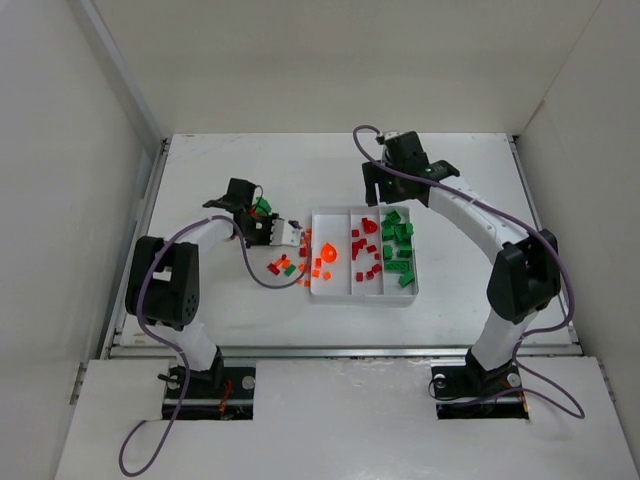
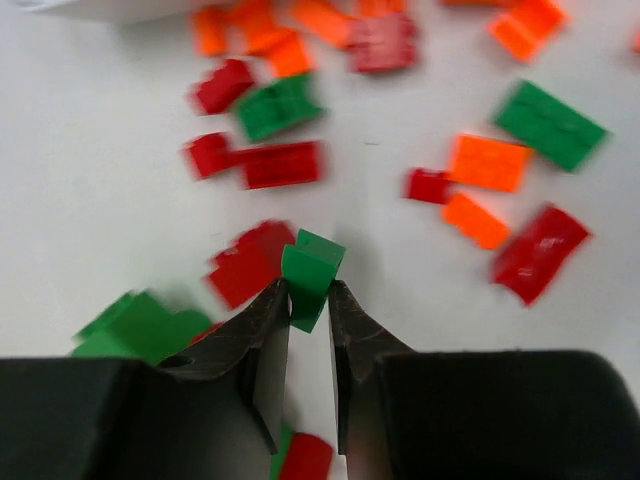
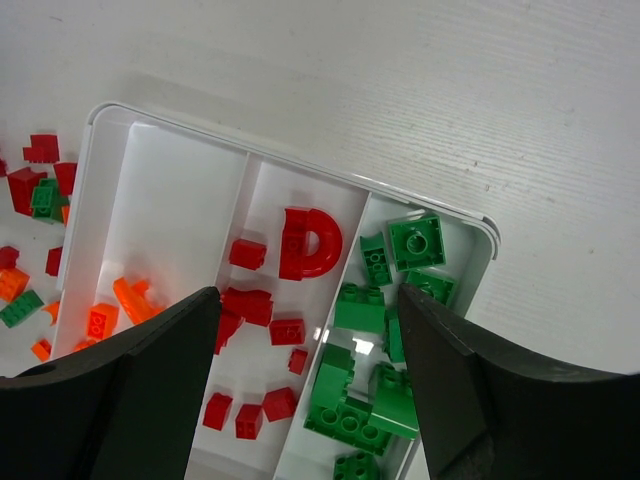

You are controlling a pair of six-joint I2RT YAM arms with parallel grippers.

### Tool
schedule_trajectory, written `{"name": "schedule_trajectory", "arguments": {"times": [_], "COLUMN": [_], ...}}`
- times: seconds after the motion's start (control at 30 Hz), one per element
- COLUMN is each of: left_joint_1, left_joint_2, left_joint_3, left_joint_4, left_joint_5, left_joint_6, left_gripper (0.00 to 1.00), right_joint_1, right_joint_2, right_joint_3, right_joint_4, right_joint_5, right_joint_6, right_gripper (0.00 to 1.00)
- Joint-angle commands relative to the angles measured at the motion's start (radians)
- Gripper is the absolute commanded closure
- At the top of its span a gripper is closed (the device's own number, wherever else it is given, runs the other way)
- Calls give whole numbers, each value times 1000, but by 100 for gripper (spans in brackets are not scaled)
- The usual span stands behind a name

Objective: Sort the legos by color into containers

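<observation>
A small green plastic brick (image 2: 315, 262) is pinched between the two black fingertips of the left hand (image 2: 308, 290). The jaws stand nearly together, one against each side of the brick. The brick is low over the white counter (image 2: 90, 200); the blurred wrist view does not show whether it still touches the surface.

Around it lie the loose legos (image 2: 280, 165), tiny plastic bricks in red, green and bright orange. They are scattered singly and in small clumps, a few touching one another. From above, this scatter lies just beside the left short end of the shallow white rectangular plastic tray (image 1: 365, 209), near the middle of the counter.

The tray is split into three long narrow compartments side by side. The left one holds a few orange bricks (image 3: 125, 300). The middle one holds red bricks and a red arch-shaped piece (image 3: 310, 243). The right one holds a heap of green bricks (image 3: 360, 400), packed close together.

The right hand (image 3: 307, 300) hangs above the tray's far end. Its jaws are spread wide and nothing is held between them.
</observation>
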Motion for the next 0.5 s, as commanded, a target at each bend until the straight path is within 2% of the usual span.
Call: {"name": "schedule_trajectory", "arguments": {"times": [0.0, 0.1, 0.13, 0.23, 0.27, 0.3, 0.33, 0.4, 0.47], "left_joint_1": [20, 20, 20, -4, -21, -49, -63, -105, -127], "left_joint_2": [-49, -127, -182, -268, -319, -340, -359, -387, -399], "left_joint_3": [100, 109, 109, 42, 22, 2, -32, -41, -41], "left_joint_4": [80, 189, 230, 482, 551, 682, 737, 826, 826], "left_joint_5": [82, 128, 141, 133, 116, 104, 80, 59, 59], "left_joint_6": [-238, -329, -400, -533, -602, -633, -655, -679, -699], "left_gripper": [100, 100, 100, 100, 100, 100, 100, 100, 100], "right_joint_1": [-5, -5, -5, -15, -15, -15, -15, 5, 14], "right_joint_2": [-67, -76, -87, -87, -73, -64, -49, -38, -27], "right_joint_3": [28, 53, 62, 119, 137, 171, 188, 221, 238], "right_joint_4": [36, 47, 66, 97, 124, 140, 155, 220, 263], "right_joint_5": [5, -82, -160, -341, -476, -530, -575, -676, -727], "right_joint_6": [-12, -21, -21, -21, -12, 8, 22, 48, 71], "right_gripper": [23, 23, 23, 21, 21, 21, 19, 18, 18]}}
